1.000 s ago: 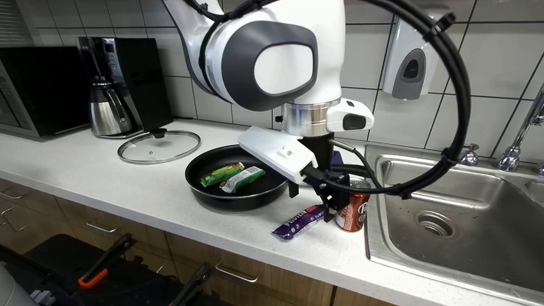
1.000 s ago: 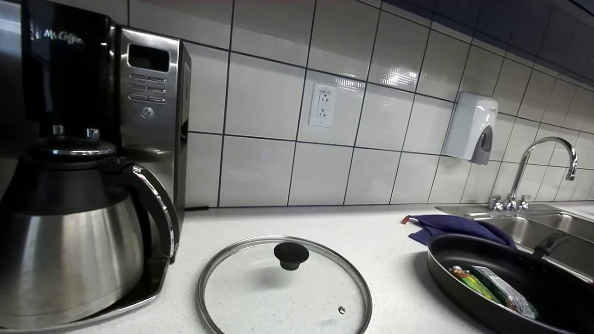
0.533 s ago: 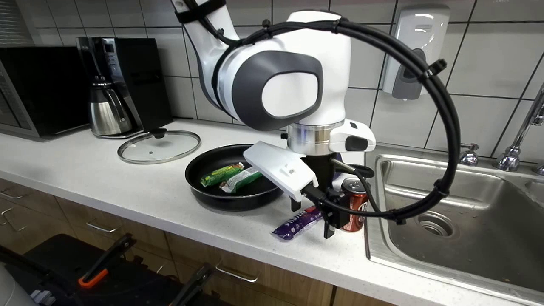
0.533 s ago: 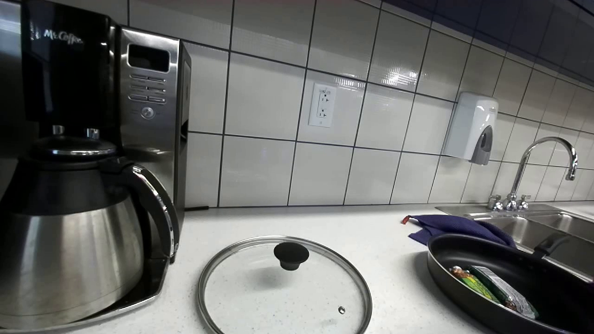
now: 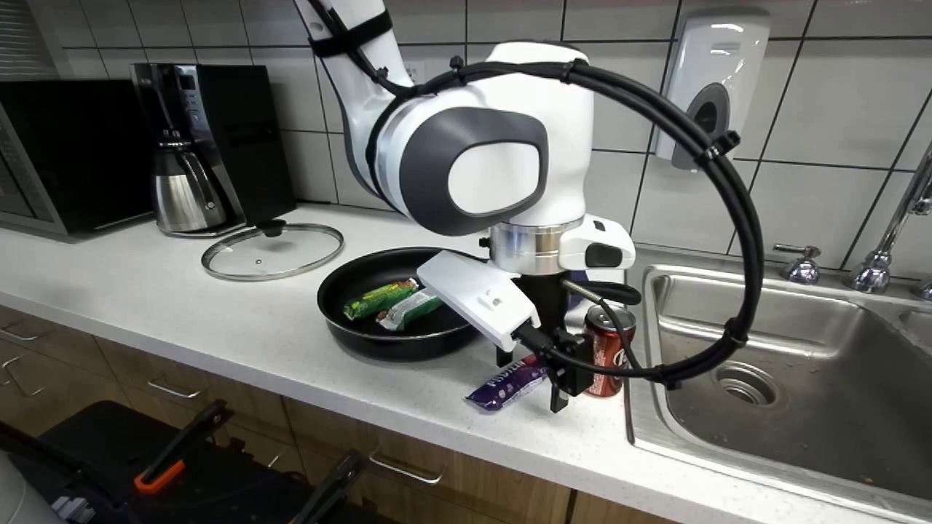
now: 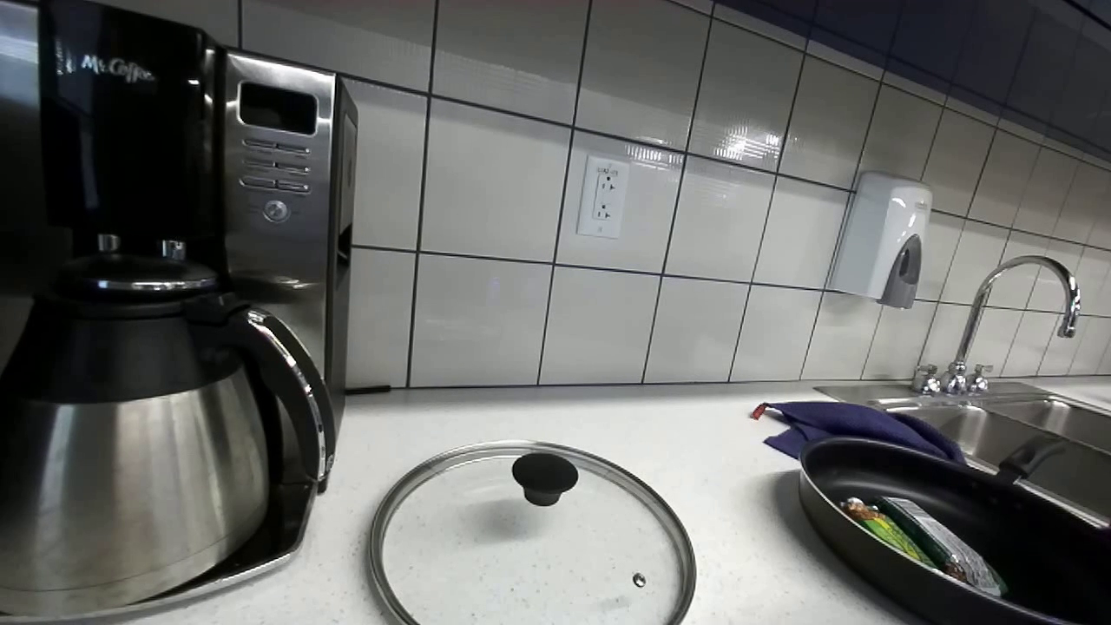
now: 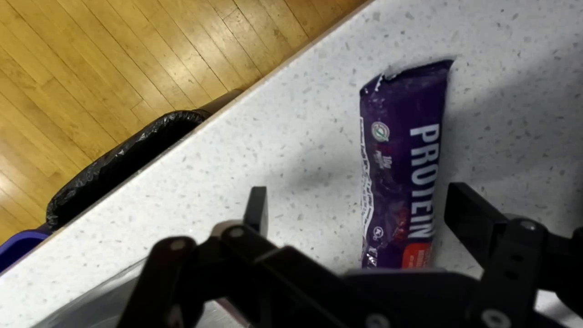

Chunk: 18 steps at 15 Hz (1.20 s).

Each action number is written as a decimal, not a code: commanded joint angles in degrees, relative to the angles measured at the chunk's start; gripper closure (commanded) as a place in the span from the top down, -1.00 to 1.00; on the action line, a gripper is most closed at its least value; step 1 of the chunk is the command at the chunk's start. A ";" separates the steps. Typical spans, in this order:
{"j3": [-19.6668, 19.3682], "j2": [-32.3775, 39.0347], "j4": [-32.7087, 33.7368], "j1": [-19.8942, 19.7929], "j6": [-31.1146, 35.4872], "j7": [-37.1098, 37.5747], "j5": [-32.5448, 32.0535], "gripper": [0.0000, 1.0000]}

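Lowered since the earlier frame: my arm [image 5: 495, 175] and gripper [image 5: 531, 379], which now stand closer to the countertop [image 5: 167, 291]. The purple protein bar [image 7: 396, 182] has not shifted. It lies flat near the front edge of the countertop, between the black pan [image 5: 378, 348] and the sink [image 5: 728, 437], with one end angled toward that edge.

My jaws are spread wide, with nothing gripped. As seen in the wrist view, my fingers [image 7: 256, 209] are placed on opposite sides of the bar; countertop shows between wrapper and finger on both sides, and one gap is much narrower. How high the fingers sit above the countertop, I cannot tell.

In an exterior view, a red can [image 5: 606, 342] stands upright just beside the sink rim, partly hidden by my gripper. The pan carries two green-wrapped bars [image 5: 413, 307], side by side; its handle [image 5: 625, 292] points toward the sink. A glass lid [image 5: 291, 255] lies, knob [image 6: 545, 476] up, on the countertop between the pan and the coffee maker [image 5: 247, 138]. A dark blue cloth [image 6: 851, 421] lies beside the pan, near the sink. Below the front edge, the wrist view shows a black-lined bin [image 7: 132, 157].
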 commanded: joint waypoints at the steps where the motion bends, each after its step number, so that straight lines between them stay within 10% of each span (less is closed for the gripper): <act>1: 1.62 1.69 1.67 -0.98 0.41 0.22 1.35 1.00; 7: 2.37 2.60 2.36 -0.64 0.53 0.64 1.21 1.00; 8: 2.66 2.32 2.30 -0.78 0.46 0.32 1.49 0.50; 18: 3.03 1.91 2.21 -0.80 0.42 0.16 1.85 -0.91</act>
